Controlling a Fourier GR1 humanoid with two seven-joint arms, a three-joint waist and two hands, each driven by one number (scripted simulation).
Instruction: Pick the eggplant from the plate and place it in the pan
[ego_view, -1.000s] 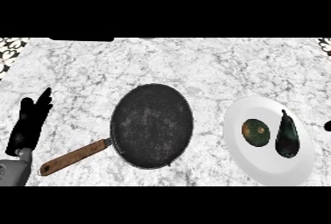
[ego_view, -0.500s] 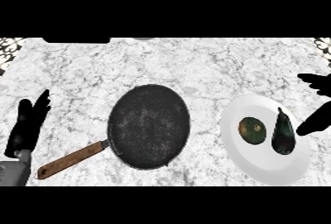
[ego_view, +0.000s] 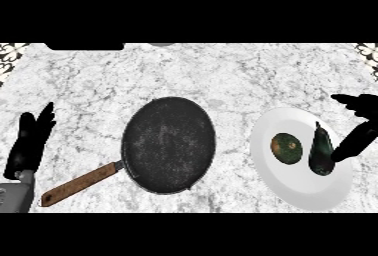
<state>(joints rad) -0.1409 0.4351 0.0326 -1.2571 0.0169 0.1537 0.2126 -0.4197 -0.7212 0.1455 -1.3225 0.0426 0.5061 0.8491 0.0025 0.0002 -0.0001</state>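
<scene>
head view: the right hand (ego_view: 359, 131) is open, its thumb tip at the dark eggplant (ego_view: 320, 154), which lies untouched by any grasp on the white plate (ego_view: 295, 190), a round green-brown vegetable (ego_view: 286, 148) just left of it. the pan (ego_view: 168, 144), further left, holds nothing, so pickup and placing both remain. the left hand (ego_view: 29, 141) rests open far left. no writing is readable.
</scene>
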